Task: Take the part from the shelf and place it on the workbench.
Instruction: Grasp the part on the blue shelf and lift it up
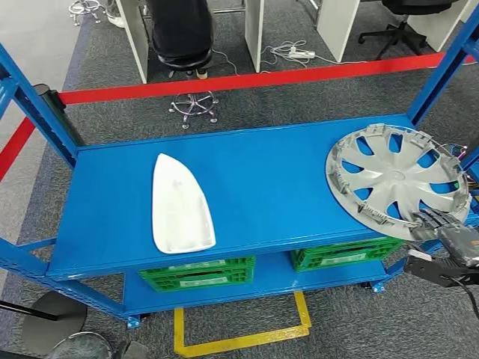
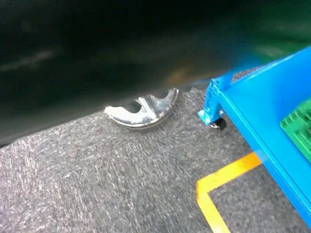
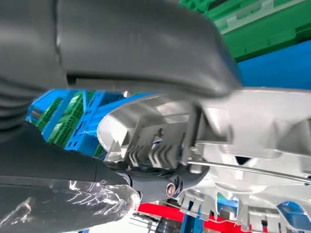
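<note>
Item 1. My right hand (image 1: 452, 243), dark grey with ribbed cover, at the near right corner of the blue steel shelf (image 1: 254, 179). In the right wrist view the thick thumb lies across the upper face of the part's rim and darker fingers sit beneath its clip-lined edge; I judge the fingers clamped on that rim.

Item 2. Silver-grey plastic wheel cover (image 1: 398, 179), round, shallow-dished, with swept spokes and open windows showing blue through them; ribbed retaining clips and a thin wire ring on its back. It rests on the shelf's top deck at the right end, overhanging the near edge where my hand has it.

Handling note: I judge the step to be the grasp on the rim. The disc is broad, light and flexible, held at one rim point only, so I would raise it slowly, keep it level, and clear the blue upright at the far right corner before turning away. Smooth plastic could slip; the clips give the fingers a better purchase.

Item 3. White glossy moulded shell (image 1: 180, 206), iron-shaped, pointed at the far end, lying left of centre near the front edge.

Item 4. Two green slatted plastic crates (image 1: 197, 273) on the lower deck.

Item 5. My left hand: I cannot tell its finger state.
</note>
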You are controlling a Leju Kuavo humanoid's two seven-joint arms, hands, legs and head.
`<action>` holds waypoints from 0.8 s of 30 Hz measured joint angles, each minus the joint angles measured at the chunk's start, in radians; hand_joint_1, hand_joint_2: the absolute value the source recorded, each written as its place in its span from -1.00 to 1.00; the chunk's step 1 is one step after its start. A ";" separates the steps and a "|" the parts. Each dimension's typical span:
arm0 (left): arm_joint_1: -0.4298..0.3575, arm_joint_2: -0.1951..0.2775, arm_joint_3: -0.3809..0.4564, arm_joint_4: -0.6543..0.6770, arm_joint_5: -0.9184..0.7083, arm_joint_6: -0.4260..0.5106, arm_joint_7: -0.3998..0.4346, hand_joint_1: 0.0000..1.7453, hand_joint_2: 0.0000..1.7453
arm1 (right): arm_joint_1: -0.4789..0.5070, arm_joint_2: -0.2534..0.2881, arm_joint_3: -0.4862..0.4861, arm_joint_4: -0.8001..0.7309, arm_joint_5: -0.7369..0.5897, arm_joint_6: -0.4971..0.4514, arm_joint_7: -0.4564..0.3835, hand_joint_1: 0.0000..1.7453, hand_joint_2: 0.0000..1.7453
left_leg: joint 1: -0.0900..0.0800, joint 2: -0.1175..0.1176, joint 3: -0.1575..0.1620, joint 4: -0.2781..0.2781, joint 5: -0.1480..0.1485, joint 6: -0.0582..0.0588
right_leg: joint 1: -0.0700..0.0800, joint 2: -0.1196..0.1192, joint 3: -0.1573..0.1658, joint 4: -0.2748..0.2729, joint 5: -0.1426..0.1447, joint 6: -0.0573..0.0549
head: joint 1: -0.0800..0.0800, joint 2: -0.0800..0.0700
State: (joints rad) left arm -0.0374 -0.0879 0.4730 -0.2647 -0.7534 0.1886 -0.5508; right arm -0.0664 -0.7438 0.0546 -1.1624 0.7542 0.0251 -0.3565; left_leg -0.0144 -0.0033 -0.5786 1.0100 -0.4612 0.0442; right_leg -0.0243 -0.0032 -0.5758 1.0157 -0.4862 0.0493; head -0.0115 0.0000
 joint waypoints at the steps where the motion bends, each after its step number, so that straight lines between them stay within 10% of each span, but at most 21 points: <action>1: -0.001 0.000 0.000 0.000 0.000 0.000 0.000 -1.00 -1.00 | 0.000 -0.003 0.000 0.002 0.000 0.002 0.001 -1.00 1.00 | 0.001 0.000 0.001 -0.002 0.001 0.003 | 0.000 0.000 -0.008 0.016 -0.012 0.001 | 0.001 0.000; 5: -0.001 0.004 0.000 0.000 0.003 0.005 -0.001 -1.00 -1.00 | -0.002 -0.013 0.001 0.016 0.009 0.020 0.020 -0.93 1.00 | 0.000 0.001 0.003 -0.004 0.002 0.013 | 0.000 0.002 -0.110 0.224 -0.111 0.006 | 0.003 0.000; 7: 0.002 0.004 0.001 0.000 0.005 0.006 -0.002 -1.00 -1.00 | -0.004 -0.018 0.004 0.023 0.017 0.028 0.032 -0.51 1.00 | -0.001 0.001 0.004 -0.003 0.001 0.014 | -0.001 0.002 -0.135 0.271 -0.110 0.011 | 0.004 0.000; 11: 0.003 0.008 0.001 0.000 0.011 0.007 -0.003 -1.00 -1.00 | -0.017 -0.035 0.013 0.032 0.031 0.036 0.058 0.23 1.00 | -0.004 -0.005 0.001 0.018 -0.013 0.011 | -0.019 0.003 -0.022 0.048 -0.005 0.038 | 0.007 0.000; 14: 0.005 0.014 0.001 0.000 0.012 0.009 -0.004 -1.00 -1.00 | -0.026 -0.041 0.022 0.037 0.034 0.033 0.067 0.92 1.00 | -0.013 -0.009 -0.006 0.029 -0.015 0.012 | -0.020 0.008 0.002 0.012 -0.003 0.014 | 0.007 0.000; 24: 0.009 0.011 0.001 0.000 0.014 0.009 -0.004 -1.00 -1.00 | -0.049 -0.050 0.030 0.038 0.042 0.027 0.089 1.00 1.00 | 0.001 -0.010 -0.005 0.024 -0.010 -0.008 | -0.005 0.007 0.002 0.012 -0.005 0.004 | 0.008 0.000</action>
State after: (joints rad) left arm -0.0279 -0.0771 0.4738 -0.2647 -0.7389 0.1980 -0.5548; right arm -0.1156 -0.7935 0.0843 -1.1249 0.7961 0.0523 -0.2674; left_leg -0.0139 -0.0135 -0.5839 1.0340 -0.4715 0.0365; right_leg -0.0290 0.0040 -0.5734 1.0281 -0.4913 0.0531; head -0.0034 0.0000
